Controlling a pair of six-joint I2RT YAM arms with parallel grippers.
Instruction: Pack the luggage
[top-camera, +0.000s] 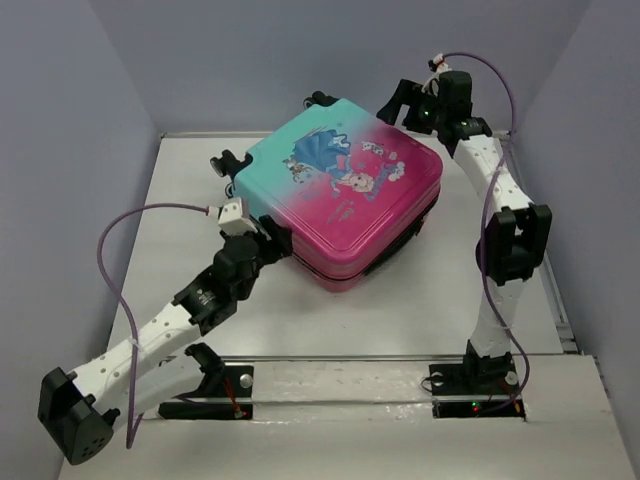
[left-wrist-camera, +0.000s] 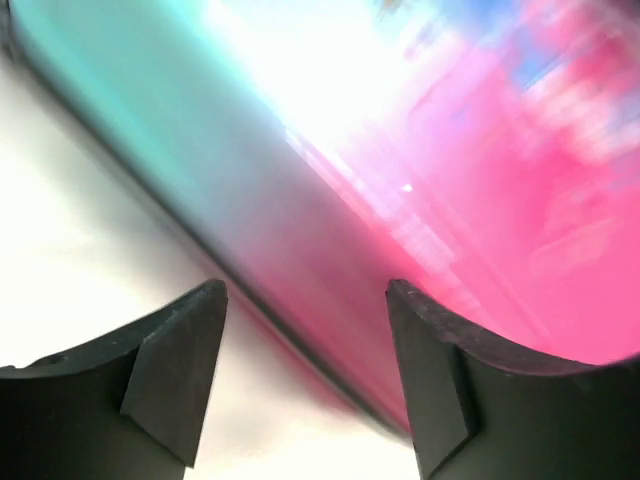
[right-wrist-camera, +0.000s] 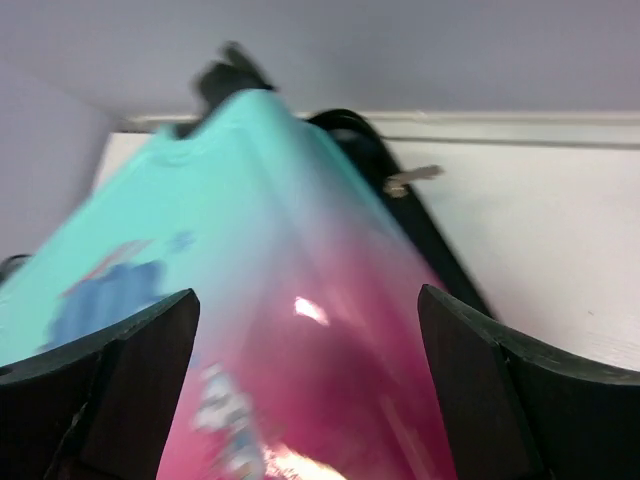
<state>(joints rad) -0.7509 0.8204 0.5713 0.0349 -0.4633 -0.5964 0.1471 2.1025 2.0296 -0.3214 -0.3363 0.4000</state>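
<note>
**Overhead view.** Two arms and one luggage (top-camera: 340, 190). The luggage is closed and lies flat at mid-table (top-camera: 430, 300), turned diagonally. Nearest, the left gripper (top-camera: 272, 238) meets the shell's near-left edge where teal turns to pink; contact cannot be told. The long axis runs near-right to far-left, with the pink end near-right and the teal end far-left, where two wheels (top-camera: 228, 165) show. Farthest, the right gripper (top-camera: 400, 100) sits just beside the far-right edge. Only this view shows the princess print whole and both arms together.

**Left wrist view.** It alone shows that gripper's fingers (left-wrist-camera: 180, 350) spread, with nothing between them. The shell's side is blurred just beyond.

**Right wrist view.** It shows that gripper's fingers (right-wrist-camera: 140, 370) spread wide, pinching nothing. The shell recedes toward its teal end, and one zip tab (right-wrist-camera: 405, 180) shows at the seam.
</note>
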